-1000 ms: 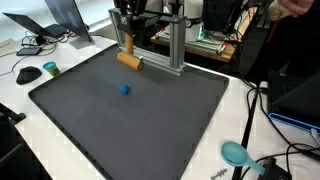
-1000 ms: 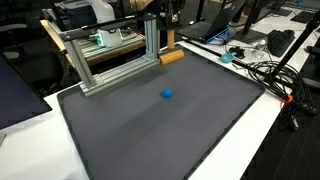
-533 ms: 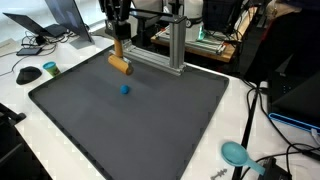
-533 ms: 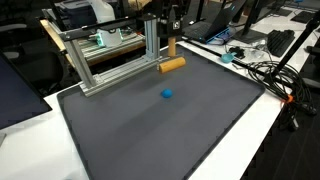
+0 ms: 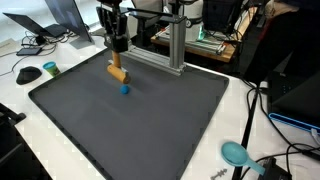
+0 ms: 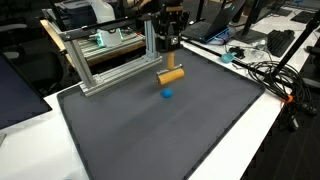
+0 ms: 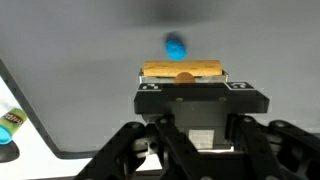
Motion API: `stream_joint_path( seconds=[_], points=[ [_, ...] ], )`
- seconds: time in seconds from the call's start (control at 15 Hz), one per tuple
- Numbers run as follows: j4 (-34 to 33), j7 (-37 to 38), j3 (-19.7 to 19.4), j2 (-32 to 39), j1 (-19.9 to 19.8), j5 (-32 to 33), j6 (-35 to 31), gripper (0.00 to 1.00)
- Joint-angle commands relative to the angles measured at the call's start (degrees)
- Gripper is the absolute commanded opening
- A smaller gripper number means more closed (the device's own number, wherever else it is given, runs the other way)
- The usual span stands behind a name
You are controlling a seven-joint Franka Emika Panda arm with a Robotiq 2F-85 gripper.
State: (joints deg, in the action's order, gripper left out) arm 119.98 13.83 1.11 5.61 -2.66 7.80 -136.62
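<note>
Tan wood: a short roller with a handle [image 5: 117,71] hangs crosswise in the robot's jaws, which are clenched on it from above, as the wrist view shows [image 7: 182,71]. In both exterior views the roller sits toward the far side of a dark grey mat [image 5: 150,125], in front of an aluminium frame [image 6: 110,65]. It appears to be lifted a little clear of the mat, though the pictures do not settle whether it touches. A small blue ball [image 5: 124,88] lies loose on the mat just on the near side of the roller, apart from it; the wrist view shows the ball [image 7: 176,45] beyond the roller's long edge.

By the look of things the pick-up is done and the carry is under way. The roller has not been put down, and the ball [image 6: 167,95] lies untouched. The mat rests on a white bench [image 5: 15,100].
</note>
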Motion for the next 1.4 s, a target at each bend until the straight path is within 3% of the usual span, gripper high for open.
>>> stream_joint_path(
  seconds=[0.0,1.33],
  points=[
    [-0.4,-0.7,-1.4,2.6,0.7,-1.5,-1.9,0.22],
    [-0.6,-0.7,-2.2,7.4,1.3,-1.5,-3.5,0.22]
  ],
)
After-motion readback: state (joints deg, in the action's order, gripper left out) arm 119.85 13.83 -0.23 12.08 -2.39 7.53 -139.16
